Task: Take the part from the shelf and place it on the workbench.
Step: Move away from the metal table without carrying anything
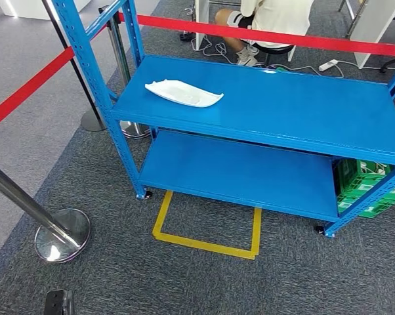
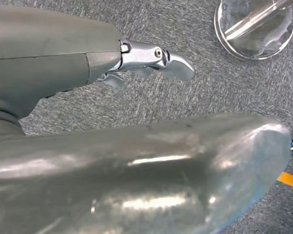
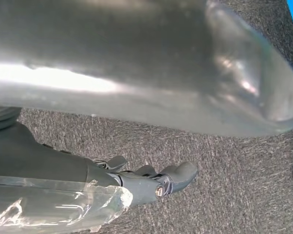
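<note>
The part (image 1: 184,92) is a flat, white, leaf-shaped piece lying on the top board of the blue shelf (image 1: 294,111), toward its left end. My left hand (image 2: 137,146) hangs over grey carpet, well short of the shelf. Its fingers (image 2: 163,61) are stretched out and hold nothing. My right hand (image 3: 137,87) also hangs over the carpet. Its fingers (image 3: 167,180) are extended and apart from the thumb, with nothing between them.
The shelf's lower board (image 1: 235,170) is bare. Green crates (image 1: 369,187) stand behind its right end. A yellow floor outline (image 1: 208,244) lies in front. Chrome posts (image 1: 62,235) with red belts (image 1: 27,88) fence the left and back. A person (image 1: 270,20) sits beyond.
</note>
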